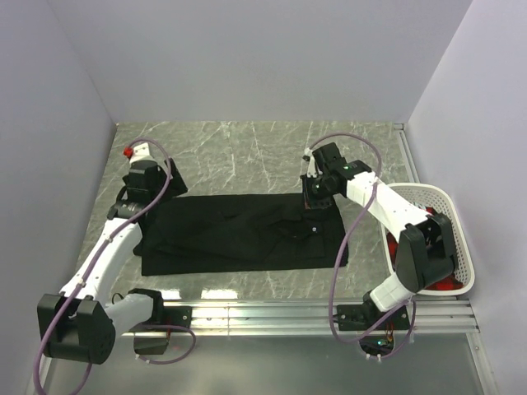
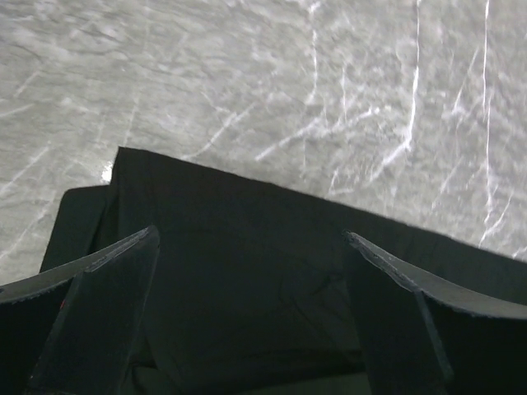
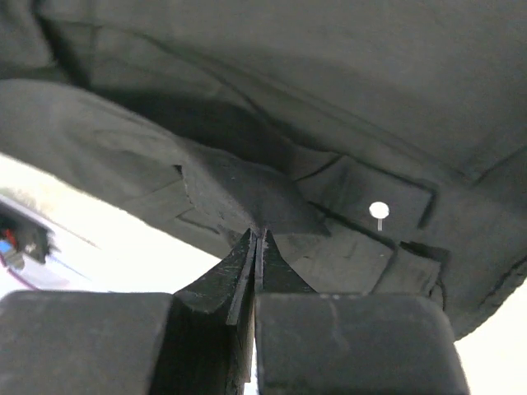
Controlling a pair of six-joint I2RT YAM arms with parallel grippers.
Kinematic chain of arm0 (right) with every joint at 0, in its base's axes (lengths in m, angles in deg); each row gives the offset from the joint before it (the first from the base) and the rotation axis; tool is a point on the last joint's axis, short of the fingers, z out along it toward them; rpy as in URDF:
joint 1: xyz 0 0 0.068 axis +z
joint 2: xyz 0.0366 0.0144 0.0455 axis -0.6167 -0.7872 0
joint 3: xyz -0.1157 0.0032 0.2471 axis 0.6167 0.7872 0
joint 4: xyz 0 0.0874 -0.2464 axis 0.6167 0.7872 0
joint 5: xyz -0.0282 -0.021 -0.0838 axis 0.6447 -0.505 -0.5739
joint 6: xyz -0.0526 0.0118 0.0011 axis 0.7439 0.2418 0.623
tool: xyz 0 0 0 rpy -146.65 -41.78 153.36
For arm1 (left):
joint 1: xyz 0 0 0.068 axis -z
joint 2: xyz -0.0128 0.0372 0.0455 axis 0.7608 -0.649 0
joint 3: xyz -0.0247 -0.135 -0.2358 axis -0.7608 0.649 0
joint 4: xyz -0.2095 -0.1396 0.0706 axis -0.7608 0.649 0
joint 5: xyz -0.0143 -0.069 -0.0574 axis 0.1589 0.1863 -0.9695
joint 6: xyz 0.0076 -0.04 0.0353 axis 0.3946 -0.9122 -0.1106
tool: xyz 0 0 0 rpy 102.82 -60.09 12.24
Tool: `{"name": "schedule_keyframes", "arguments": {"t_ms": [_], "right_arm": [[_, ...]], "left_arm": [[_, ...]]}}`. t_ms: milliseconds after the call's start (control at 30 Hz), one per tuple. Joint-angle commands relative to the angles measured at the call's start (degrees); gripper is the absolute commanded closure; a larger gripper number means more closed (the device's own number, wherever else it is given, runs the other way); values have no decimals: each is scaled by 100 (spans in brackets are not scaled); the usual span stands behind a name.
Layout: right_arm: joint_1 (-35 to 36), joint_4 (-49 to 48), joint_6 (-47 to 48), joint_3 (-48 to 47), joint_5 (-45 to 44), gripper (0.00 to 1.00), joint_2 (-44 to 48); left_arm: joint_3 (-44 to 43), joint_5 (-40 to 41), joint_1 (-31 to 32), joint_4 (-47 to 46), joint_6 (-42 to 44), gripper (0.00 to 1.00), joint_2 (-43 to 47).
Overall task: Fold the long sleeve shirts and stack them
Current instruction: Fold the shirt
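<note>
the black shirt [image 1: 239, 234] is pinched in the shut right jaws; the left jaws are spread wide, empty. left unpinned, the fold could be dragged open.

The shirt [image 1: 239, 230] is plain black with no print, and one small button [image 3: 379, 209] on it shows white. The counter [image 1: 247, 156] is grey-green, patterned like stone with thin white veins. The basket [image 1: 451, 202] is a white lattice, and the thing inside it [image 1: 394, 245] looks red, though it is mostly hidden. The left arm [image 1: 103, 255] and right arm [image 1: 387, 202] are white with black joints, black fingers [image 2: 99, 313] and mauve cables [image 1: 346, 135]. The left arm has a red tip [image 1: 128, 151].
</note>
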Motion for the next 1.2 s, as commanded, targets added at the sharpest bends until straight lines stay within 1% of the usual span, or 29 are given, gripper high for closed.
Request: {"name": "schedule_keyframes", "arguments": {"t_ms": [0,200,267,300,400,467,500,600,667,700,867,933,1100,1167], "right_arm": [[-109,25,-207,-108,-351,100,-223],[-328,113,-347,-82,-967,100,-452],[-364,78,-418,-125,-1098,97,-548],[-381,61,-444,-186,-1125,90,-592],[-390,-80,-514,-283,-1143,72,-777],[-382,-229,-584,-336,-1143,65,-812],[-390,-290,-602,-319,-1169,60,-786],[-382,-668,-559,-92,-1135,56,-436],[-373,-1186,-480,172,-898,53,20],[-382,-1344,-384,452,-593,49,153],[-373,-2250,-584,1271,-326,45,637],[-373,-2539,-874,1509,-396,43,620],[-390,-3163,-1541,1878,-563,43,392],[-391,-3314,-1665,1940,-563,44,208]], "left_arm": [[62,-75,150,-54,196,1,78],[-8,-251,220,-45,213,2,-97],[-17,-269,238,-45,205,2,-124],[-9,-269,246,-53,205,2,-133],[-9,-278,255,-27,213,2,-185],[-17,-278,264,16,205,1,-238],[-26,-260,273,34,196,1,-256],[-44,-225,308,131,187,1,-361],[-70,-234,343,175,187,2,-423],[-79,-260,352,184,187,2,-440],[-105,-287,396,228,178,1,-590],[-123,-286,396,228,178,1,-625],[-105,-287,396,237,169,1,-669],[-114,-269,396,254,161,2,-686]]}}
